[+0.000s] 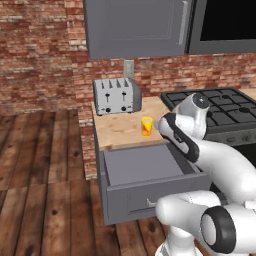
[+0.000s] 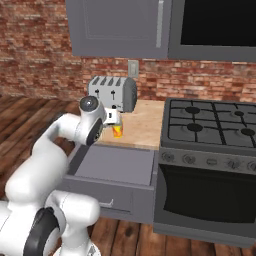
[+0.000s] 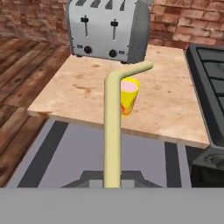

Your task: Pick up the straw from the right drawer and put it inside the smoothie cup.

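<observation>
Look at the hand view first: the straw (image 3: 112, 131) rises from the bottom of the frame, right where the fingertips sit, so your hand is clamped on its lower end, though the fingertips themselves are hidden under the grey band and you cannot see the contact. The straw runs straight up, then bends at its top toward the right, and that bent end lies across the view just above the smoothie cup (image 3: 128, 96). The cup stands upright on the wooden tabletop (image 3: 78, 92), near its front edge, with pink filling showing at the rim and a red-orange mark on its side. Whether the straw's tip is over the cup or only in front of it, you cannot tell from this angle. In the left base view your hand (image 1: 161, 125) sits just right of the smoothie cup (image 1: 146, 126), mostly covered by the wrist; in the right base view the hand (image 2: 114, 119) is just beside the cup (image 2: 117, 131), which peeks out below it. The right drawer (image 1: 145, 172) stands pulled out under the tabletop, its grey floor bare in the left base view, and its front panel with the silver handle faces you. A silver toaster (image 1: 117, 95) stands at the back of the tabletop, well behind the cup, and the black stove (image 2: 212, 127) adjoins the tabletop on the right.
</observation>
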You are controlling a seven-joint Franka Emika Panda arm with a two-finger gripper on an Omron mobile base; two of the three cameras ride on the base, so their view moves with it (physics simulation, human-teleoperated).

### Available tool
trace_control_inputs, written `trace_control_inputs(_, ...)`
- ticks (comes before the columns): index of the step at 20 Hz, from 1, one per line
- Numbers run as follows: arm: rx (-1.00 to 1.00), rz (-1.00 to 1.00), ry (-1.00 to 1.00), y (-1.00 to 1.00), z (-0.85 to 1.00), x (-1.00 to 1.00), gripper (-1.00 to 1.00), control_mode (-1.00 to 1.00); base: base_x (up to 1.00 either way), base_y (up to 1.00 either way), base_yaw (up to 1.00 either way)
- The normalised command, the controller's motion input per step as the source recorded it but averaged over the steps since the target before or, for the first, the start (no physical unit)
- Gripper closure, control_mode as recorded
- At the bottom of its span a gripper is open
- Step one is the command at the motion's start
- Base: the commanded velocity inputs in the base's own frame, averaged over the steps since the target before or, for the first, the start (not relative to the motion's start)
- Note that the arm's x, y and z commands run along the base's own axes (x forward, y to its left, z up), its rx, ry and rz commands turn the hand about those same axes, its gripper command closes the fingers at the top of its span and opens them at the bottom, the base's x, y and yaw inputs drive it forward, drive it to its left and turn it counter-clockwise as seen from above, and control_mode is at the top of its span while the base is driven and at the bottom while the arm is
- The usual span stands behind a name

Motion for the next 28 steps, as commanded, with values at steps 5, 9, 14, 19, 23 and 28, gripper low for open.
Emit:
trace_control_inputs(5, 0.17, 0.13, -0.29, -0.06, 0.15, 0.0, 1.0, -1.0, 0.0, 0.0, 0.0)
trace_control_inputs(9, 0.22, 0.17, -0.27, -0.05, 0.01, 0.0, 1.0, -1.0, 0.0, 0.0, 0.0)
trace_control_inputs(14, 0.21, 0.16, -0.14, -0.01, 0.11, 0.01, 1.0, -1.0, 0.0, 0.0, 0.0)
trace_control_inputs(19, 0.18, 0.09, 0.0, 0.0, 0.4, 0.18, 1.0, -1.0, 0.0, 0.0, 0.0)
trace_control_inputs(23, 0.11, 0.06, 0.05, 0.0, 0.65, 0.22, 1.0, -1.0, 0.0, 0.0, 0.0)
trace_control_inputs(28, 0.09, 0.05, 0.05, 0.0, 0.47, 0.2, 1.0, -1.0, 0.0, 0.0, 0.0)
